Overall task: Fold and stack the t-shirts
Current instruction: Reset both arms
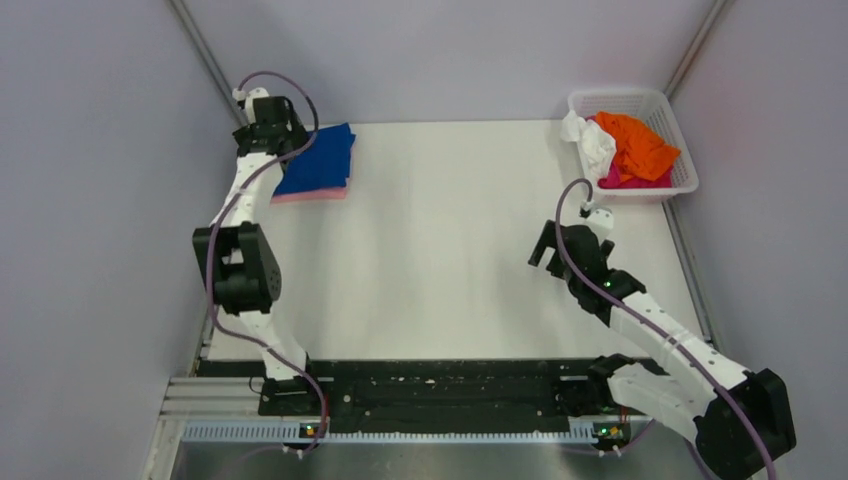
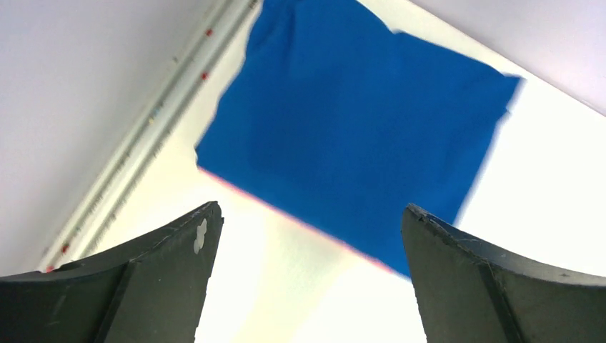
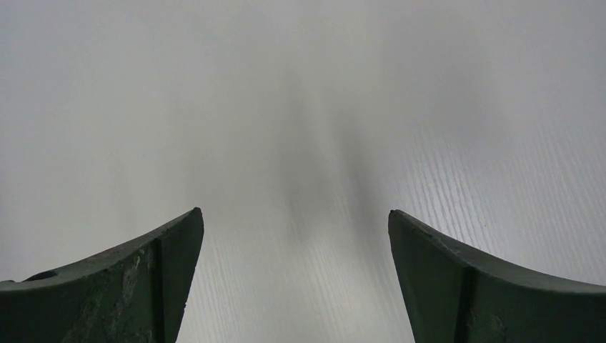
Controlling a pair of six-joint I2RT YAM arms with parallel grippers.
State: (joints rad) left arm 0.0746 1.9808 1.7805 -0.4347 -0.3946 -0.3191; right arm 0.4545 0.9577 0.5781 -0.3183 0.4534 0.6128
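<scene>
A folded royal blue t-shirt (image 1: pixel 320 160) lies on a folded pink t-shirt (image 1: pixel 310 196) at the table's far left; only the pink edge shows. In the left wrist view the blue shirt (image 2: pixel 357 128) fills the middle, with a thin pink edge (image 2: pixel 286 214) below it. My left gripper (image 1: pixel 290 140) (image 2: pixel 311 214) hangs open and empty high above the stack's left part. My right gripper (image 1: pixel 545 250) (image 3: pixel 294 214) is open and empty over bare table at the right. Orange (image 1: pixel 635 145), white (image 1: pixel 592 140) and magenta (image 1: pixel 630 180) t-shirts lie crumpled in the basket.
A white plastic mesh basket (image 1: pixel 622 97) stands at the far right corner. A metal rail (image 2: pixel 136 150) runs along the table's left edge beside the stack. Grey walls close in the left, back and right sides.
</scene>
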